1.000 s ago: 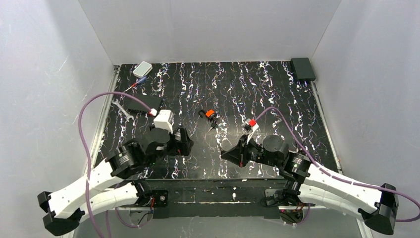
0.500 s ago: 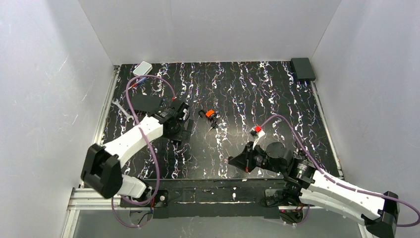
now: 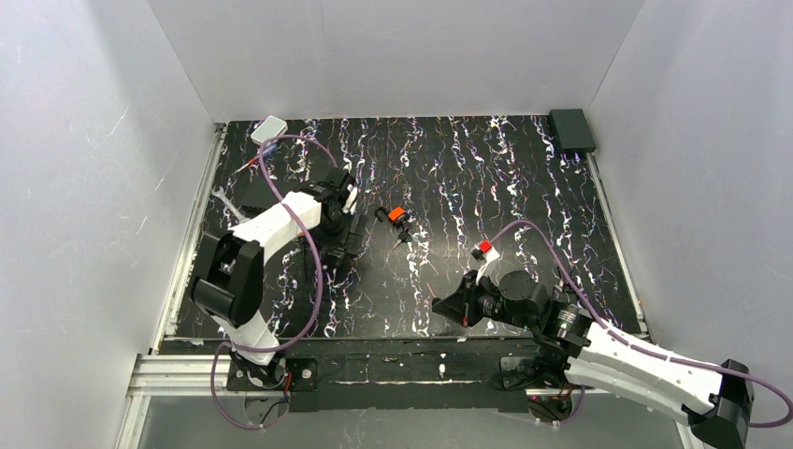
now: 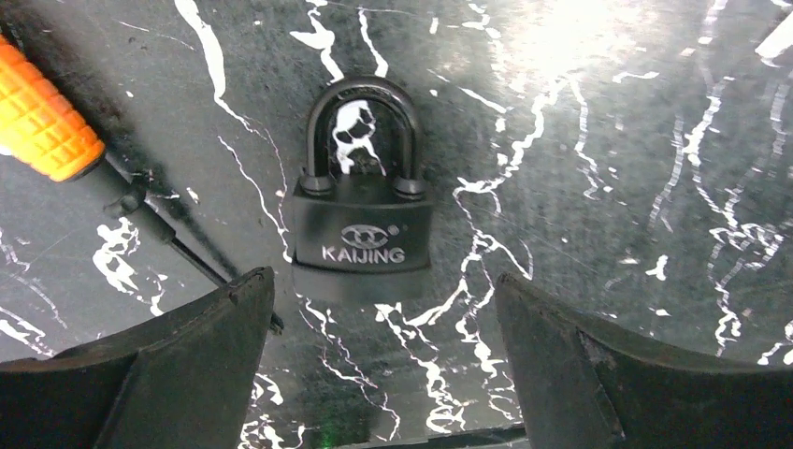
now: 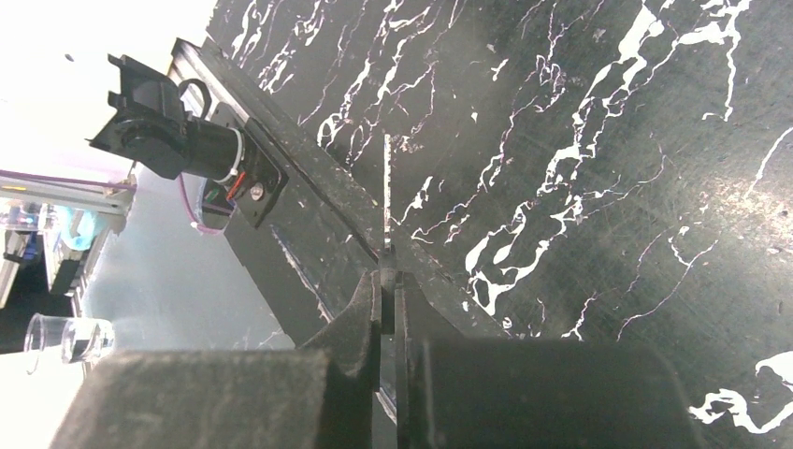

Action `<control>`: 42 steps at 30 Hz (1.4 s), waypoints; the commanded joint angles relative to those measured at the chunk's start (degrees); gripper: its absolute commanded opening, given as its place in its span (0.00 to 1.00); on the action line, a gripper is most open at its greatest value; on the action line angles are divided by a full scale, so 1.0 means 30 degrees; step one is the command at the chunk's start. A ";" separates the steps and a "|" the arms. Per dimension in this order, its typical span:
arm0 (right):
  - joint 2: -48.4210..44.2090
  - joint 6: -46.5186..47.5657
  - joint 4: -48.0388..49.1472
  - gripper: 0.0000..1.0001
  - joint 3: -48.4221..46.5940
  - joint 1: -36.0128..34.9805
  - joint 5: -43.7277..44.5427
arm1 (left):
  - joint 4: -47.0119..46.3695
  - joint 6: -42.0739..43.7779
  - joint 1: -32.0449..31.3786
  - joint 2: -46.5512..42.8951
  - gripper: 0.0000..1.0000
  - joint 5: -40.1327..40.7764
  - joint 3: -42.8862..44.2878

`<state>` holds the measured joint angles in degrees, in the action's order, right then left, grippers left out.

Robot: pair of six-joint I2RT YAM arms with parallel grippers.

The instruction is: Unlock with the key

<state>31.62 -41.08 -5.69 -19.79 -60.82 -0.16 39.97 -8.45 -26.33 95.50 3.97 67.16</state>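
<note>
The dark padlock [image 4: 360, 224], marked KAIJING, lies flat on the black marbled table with its shackle pointing away from my left gripper. My left gripper [image 4: 383, 309] is open and empty just short of the lock's body, one finger on each side. In the top view it [image 3: 348, 236] hovers over the table's left-middle, and I cannot make out the lock there. My right gripper [image 5: 387, 281] is shut on the key, whose thin metal blade [image 5: 386, 187] sticks out ahead of the fingertips. It [image 3: 438, 304] is near the table's front edge.
An orange-handled screwdriver [image 4: 42, 126] lies left of the padlock, its shaft reaching my left finger. A stubby orange-and-black cylinder [image 3: 397, 214] and a small dark bit [image 3: 402, 237] lie mid-table. A wrench [image 3: 229, 206], a white box [image 3: 268, 129] and a black box [image 3: 571, 129] sit at the edges.
My left arm has come down over the table's left-middle, above the padlock. My right arm drew back a little toward the front edge, still shut.
</note>
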 commanded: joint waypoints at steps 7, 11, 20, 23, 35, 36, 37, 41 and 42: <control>0.1335 0.0473 0.1722 0.01 -0.0521 0.0028 0.0231 | 0.0333 0.0639 0.1117 0.2143 0.77 -0.2146 0.0600; 0.1645 0.0481 0.2457 0.01 -0.0504 0.0032 0.0205 | 0.0582 0.0568 0.1129 0.2633 0.65 -0.2370 0.0610; 0.0816 0.0423 0.1935 0.01 -0.0522 0.0035 0.0574 | 0.1125 -0.2249 0.1126 0.2147 0.44 -0.2893 -0.0203; 0.0436 0.0195 0.1189 0.01 -0.0482 0.0028 0.0931 | 0.1043 -0.4914 0.1121 0.1029 0.41 -0.3102 -0.1075; 0.0202 -0.0456 0.1013 0.01 -0.0133 0.0021 0.1231 | -0.5426 -1.1255 0.0543 -0.7429 0.32 -0.7053 -0.8097; 0.0289 -0.0497 0.1080 0.01 -0.0114 0.0027 0.1157 | -0.5644 -1.1486 0.0543 -0.7910 0.31 -0.7048 -0.8294; 0.0347 -0.0543 0.1221 0.01 -0.0112 0.0028 0.1079 | -0.5759 -1.1635 0.0543 -0.8303 0.30 -0.7041 -0.8455; 0.0560 -0.0785 0.1518 0.01 0.0040 0.0017 0.0836 | -0.6430 -1.2169 0.0543 -0.9118 0.26 -0.7309 -0.9068; 0.0575 -0.0875 0.1642 0.01 0.0123 0.0027 0.0753 | -0.6931 -1.2314 0.0543 -0.9322 0.26 -0.7487 -0.9401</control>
<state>32.99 -42.33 -3.84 -19.79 -60.82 2.55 25.21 -41.82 -24.71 70.48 -14.87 40.86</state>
